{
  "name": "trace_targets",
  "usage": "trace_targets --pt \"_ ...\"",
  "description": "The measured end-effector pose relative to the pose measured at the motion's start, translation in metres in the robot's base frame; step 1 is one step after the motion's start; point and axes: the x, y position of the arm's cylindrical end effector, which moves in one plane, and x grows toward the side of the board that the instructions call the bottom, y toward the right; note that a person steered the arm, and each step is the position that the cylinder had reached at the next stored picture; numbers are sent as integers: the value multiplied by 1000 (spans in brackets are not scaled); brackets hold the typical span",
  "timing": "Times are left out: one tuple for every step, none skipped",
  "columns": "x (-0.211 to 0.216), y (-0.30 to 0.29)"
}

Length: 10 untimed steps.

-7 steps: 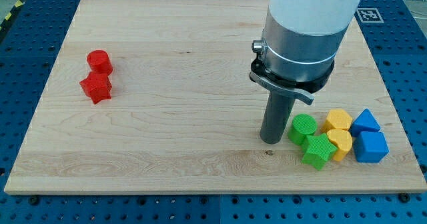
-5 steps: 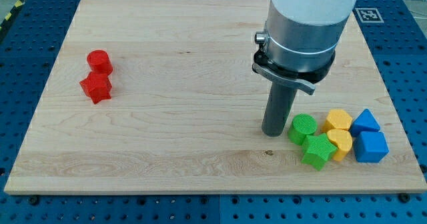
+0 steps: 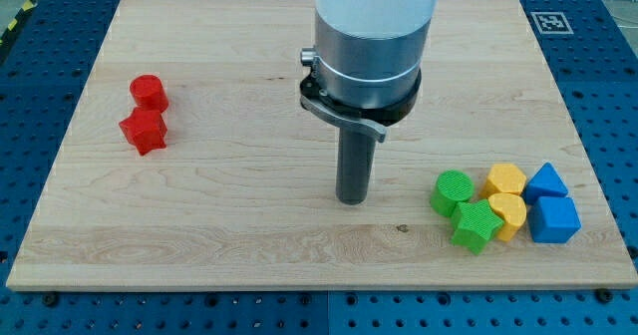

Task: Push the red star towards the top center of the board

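Note:
The red star (image 3: 144,132) lies near the board's left edge, just below and touching a red cylinder (image 3: 149,92). My tip (image 3: 350,200) rests on the wooden board (image 3: 229,205) in its lower middle, far to the right of the red star and left of the block cluster at the view's lower right. The tip touches no block.
At the lower right sit a green cylinder (image 3: 454,190), a green star (image 3: 475,225), a yellow block (image 3: 505,179), a yellow heart-like block (image 3: 508,213), a blue triangular block (image 3: 546,182) and a blue cube-like block (image 3: 555,219). The arm's wide body (image 3: 371,36) hides the board's top centre.
My tip and arm have moved to the view's left, away from the green cylinder. No block has moved.

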Motion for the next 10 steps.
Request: trace_targets --pt "0 -31" --pt "0 -62" --pt "0 -69" --pt "0 -69" --pt "9 -86" --pt "21 -111" --pt "27 -147" --pt "13 -215" --pt "-9 -247" --pt "-43 -246"
